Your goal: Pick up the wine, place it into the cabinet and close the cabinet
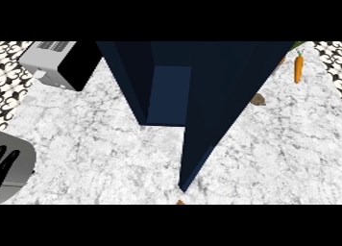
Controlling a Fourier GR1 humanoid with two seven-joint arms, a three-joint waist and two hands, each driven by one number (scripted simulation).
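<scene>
1. The left hand (pixel 2 170) shows at the lower left edge of the head view, black fingers curled, close together and pointing up. It holds nothing and rests over the desk (pixel 96 144), a grey forearm beside it.
2. To the right of that hand and further from the robot stands the dark blue cabinet (pixel 202 62), tall and seen from steeply above.
3. The cabinet door (pixel 213 129) is open. It swings out toward the robot, and its near corner comes to a point well to the right of the hand.
4. A lighter blue panel (pixel 168 96) shows just left of the door, in the cabinet's opening.
5. The wine cannot be made out. A small brown shape (pixel 257 99) sits on the desk, touching the door's far-right side, too small to tell what it is.
6. A tiny brown tip (pixel 179 202) shows at the lower edge, just below the door's near corner.
7. Straight beyond the hand, at the upper left, sits a grey and black appliance (pixel 60 65).
8. A carrot (pixel 299 69) lies on the desk far to the right, past the cabinet, well apart from the hand.
9. A black-and-white patterned surface (pixel 4 77) borders the desk beyond the hand.
</scene>
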